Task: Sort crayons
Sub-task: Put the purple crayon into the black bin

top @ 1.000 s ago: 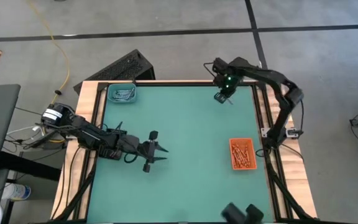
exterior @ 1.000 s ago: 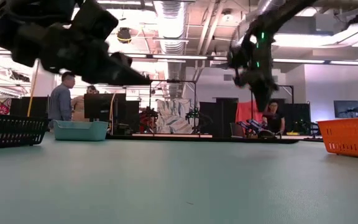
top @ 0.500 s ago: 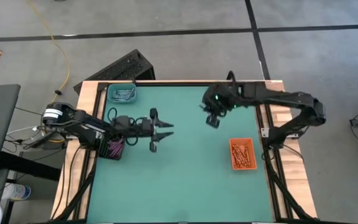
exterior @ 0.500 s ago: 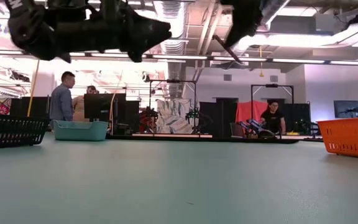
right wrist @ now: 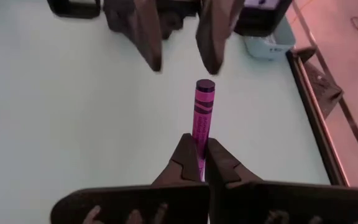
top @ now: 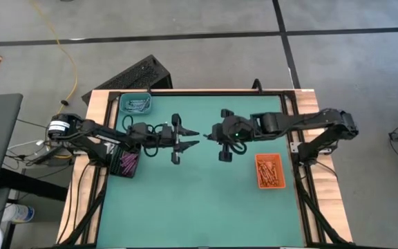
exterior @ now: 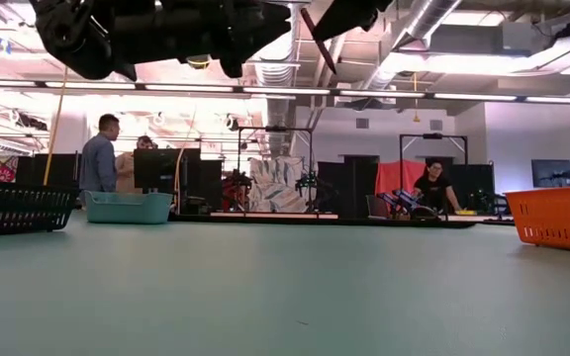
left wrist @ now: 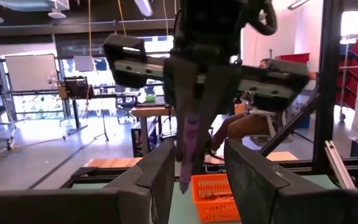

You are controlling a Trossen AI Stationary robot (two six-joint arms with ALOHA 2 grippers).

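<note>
Two grippers face each other above mid-table, a purple crayon [right wrist: 202,118] between them.
Right wrist view: right gripper [right wrist: 201,160] pinched tight on the crayon's end. The high view hides the crayon; left gripper [top: 188,137] stands parted, holding nothing, fingers [left wrist: 162,171] flanking its tip.

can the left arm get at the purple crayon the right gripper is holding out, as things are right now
Probably yes. The left gripper is open and faces the right gripper, which is shut on the purple crayon. The crayon's free end points at the gap between the left fingers, with nothing between.
</note>
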